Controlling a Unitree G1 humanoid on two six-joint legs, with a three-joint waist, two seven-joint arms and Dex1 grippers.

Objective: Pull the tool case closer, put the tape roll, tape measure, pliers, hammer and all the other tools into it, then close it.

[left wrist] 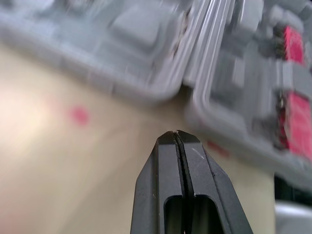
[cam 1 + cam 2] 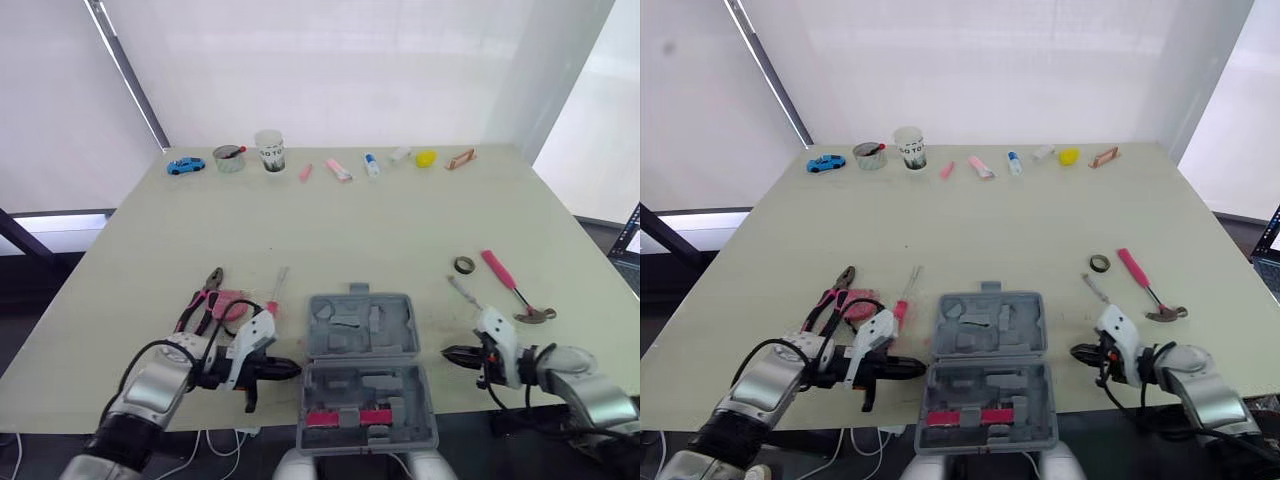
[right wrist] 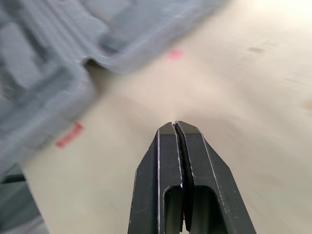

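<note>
The grey tool case [image 2: 362, 372] lies open at the table's front edge, with red-handled bits in its near half. My left gripper [image 2: 296, 367] is shut and empty, its tip just left of the case [image 1: 146, 34] hinge. My right gripper [image 2: 446, 352] is shut and empty, a short way right of the case [image 3: 44, 78]. Pliers [image 2: 201, 299] with pink grips, a pink tape measure [image 2: 233, 303] and a small screwdriver [image 2: 278, 289] lie behind the left gripper. The tape roll [image 2: 464, 265], a pink-handled hammer [image 2: 509, 286] and a thin tool [image 2: 463, 291] lie behind the right gripper.
Along the far edge stand a blue toy car [image 2: 185, 165], a small bowl [image 2: 229, 158], a paper cup [image 2: 270, 151] and several small items [image 2: 372, 165]. Open tabletop [image 2: 350, 230] lies between that row and the tools.
</note>
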